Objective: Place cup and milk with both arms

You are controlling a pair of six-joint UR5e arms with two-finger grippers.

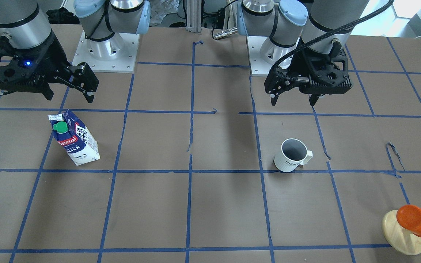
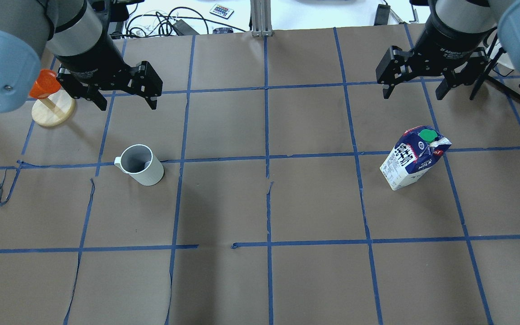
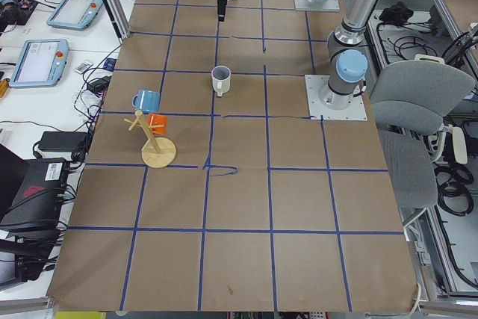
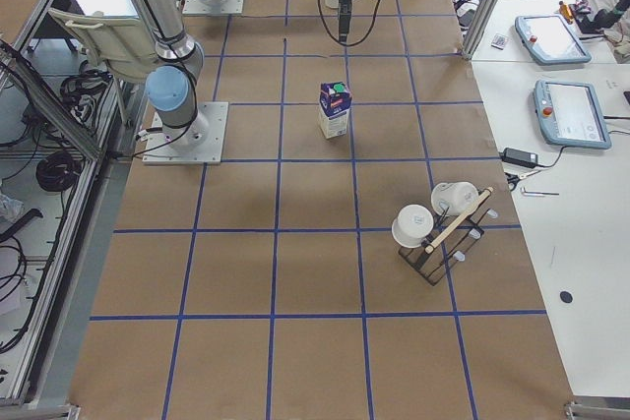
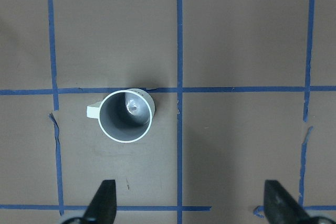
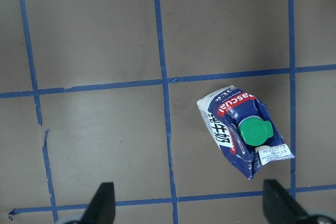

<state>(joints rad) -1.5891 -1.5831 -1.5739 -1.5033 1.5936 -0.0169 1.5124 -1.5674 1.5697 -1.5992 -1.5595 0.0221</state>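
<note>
The cup (image 2: 140, 164) is a white mug with a grey inside, standing upright on the table's left half; it also shows in the front view (image 1: 292, 155) and the left wrist view (image 5: 127, 114). My left gripper (image 2: 127, 103) hangs open and empty above the table, beyond the cup. The milk (image 2: 412, 158) is a blue and white carton with a green cap, upright on the right half; it also shows in the front view (image 1: 74, 138) and the right wrist view (image 6: 242, 129). My right gripper (image 2: 413, 92) hangs open and empty beyond the carton.
A wooden mug stand with an orange mug (image 2: 45, 97) sits at the far left, close to my left gripper. A second rack with white mugs (image 4: 438, 228) stands near the right end. Blue tape lines grid the brown table.
</note>
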